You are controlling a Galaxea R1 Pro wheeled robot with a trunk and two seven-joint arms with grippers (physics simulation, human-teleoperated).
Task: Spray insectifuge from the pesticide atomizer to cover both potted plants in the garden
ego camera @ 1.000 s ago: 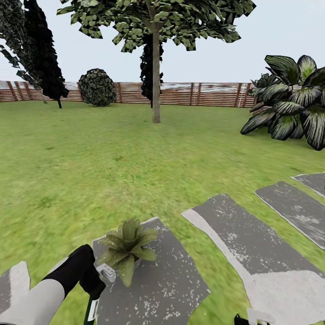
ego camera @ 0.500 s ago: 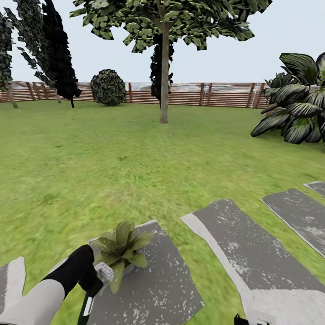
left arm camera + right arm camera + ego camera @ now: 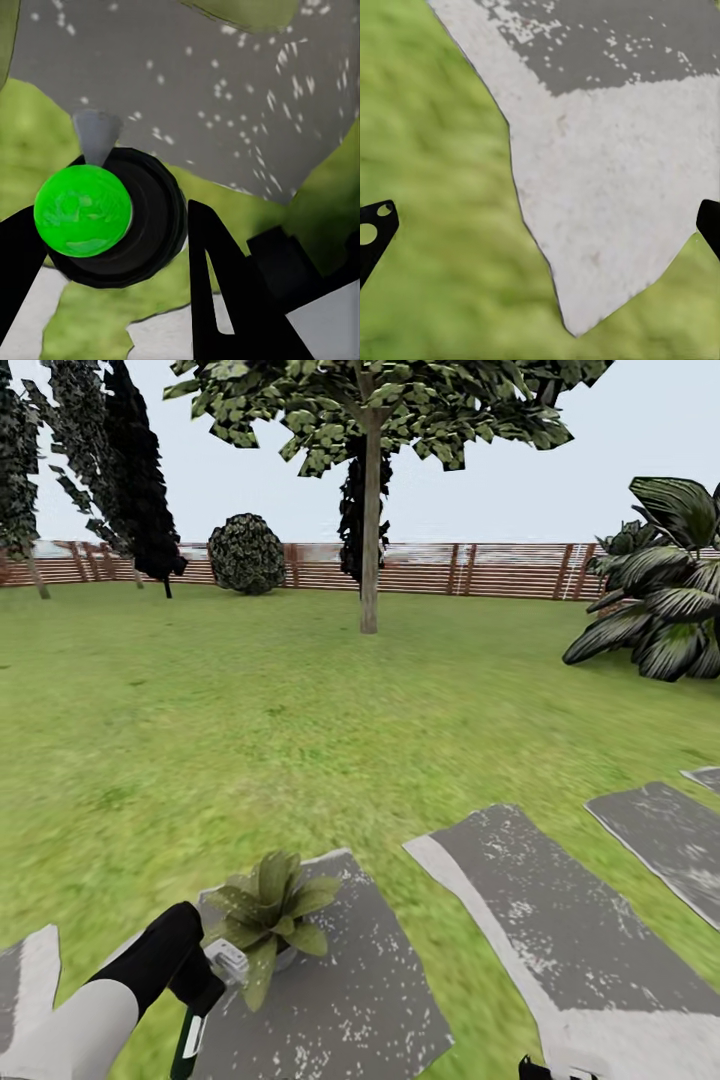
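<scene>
Head view: the pesticide atomizer (image 3: 205, 1000) is held by the left gripper (image 3: 200, 992) low at the left, its pale head just beside the leaves of a potted plant (image 3: 268, 915), which stands on a grey stepping stone (image 3: 340, 990) in the lawn (image 3: 300, 730). From the left wrist, the atomizer is seen from above, with black fingers (image 3: 217, 277) closed on both sides of it. The right gripper (image 3: 540, 232) is spread wide above grass and a pale stone (image 3: 607, 210).
</scene>
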